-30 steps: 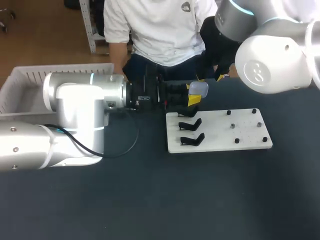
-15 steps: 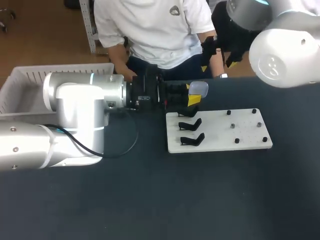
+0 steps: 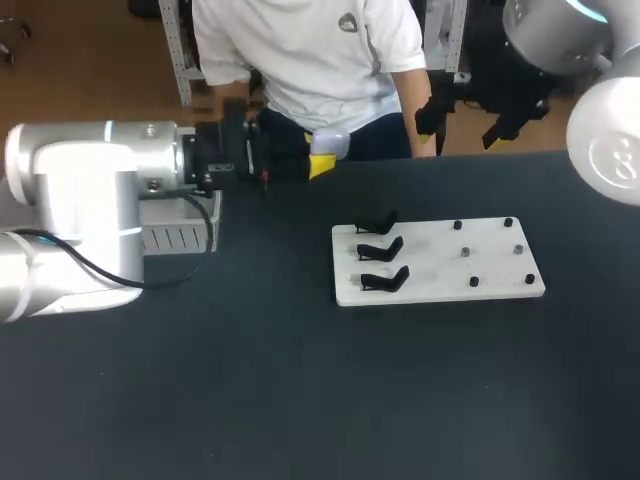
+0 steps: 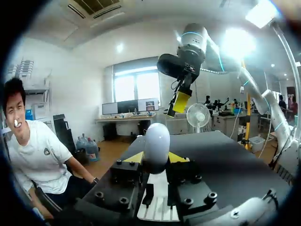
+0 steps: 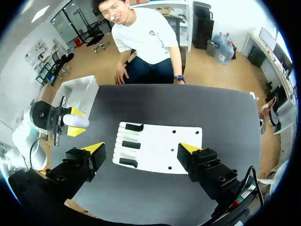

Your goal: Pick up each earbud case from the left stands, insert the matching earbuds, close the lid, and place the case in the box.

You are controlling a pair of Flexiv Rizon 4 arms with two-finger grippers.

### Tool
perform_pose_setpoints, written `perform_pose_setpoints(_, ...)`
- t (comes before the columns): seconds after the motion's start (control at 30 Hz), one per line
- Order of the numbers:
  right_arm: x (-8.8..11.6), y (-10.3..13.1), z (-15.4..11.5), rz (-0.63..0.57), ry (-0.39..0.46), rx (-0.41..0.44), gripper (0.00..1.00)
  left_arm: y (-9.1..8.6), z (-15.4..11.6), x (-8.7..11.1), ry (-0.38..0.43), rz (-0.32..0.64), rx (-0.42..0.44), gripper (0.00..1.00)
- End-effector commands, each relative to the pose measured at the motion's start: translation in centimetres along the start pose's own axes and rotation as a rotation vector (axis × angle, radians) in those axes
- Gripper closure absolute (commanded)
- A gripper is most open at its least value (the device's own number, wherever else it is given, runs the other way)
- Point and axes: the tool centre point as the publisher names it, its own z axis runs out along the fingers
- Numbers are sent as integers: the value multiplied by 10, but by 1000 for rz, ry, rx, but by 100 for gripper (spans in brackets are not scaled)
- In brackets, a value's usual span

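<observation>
White box at the left of the bench, partly under the left arm. Left end effector clamped on a white earbud case, lid down, held in the air near the bench's far edge, between box and white stand board. Three black stands on the board's left side. Right end effector raised beyond the board, fingers wide apart, holding nothing.

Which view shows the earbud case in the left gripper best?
Left wrist view: the earbud case sits close, between the left gripper's tips. Head and right wrist views show it small.
</observation>
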Motion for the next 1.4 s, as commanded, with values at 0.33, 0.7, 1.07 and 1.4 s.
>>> perform_pose_setpoints(0.33,47,48,-20,87,-184,38,0,92,-238,43,86,12,-184,100)
perform_pose_setpoints(0.7,52,96,-22,82,-324,94,0,156,-280,133,135,-39,-102,100)
perform_pose_setpoints(1.07,61,108,-17,90,-308,111,0,167,-263,152,173,-63,-29,100)
perform_pose_setpoints(1.4,64,102,-8,99,-292,107,0,159,-246,151,186,-52,-4,100)
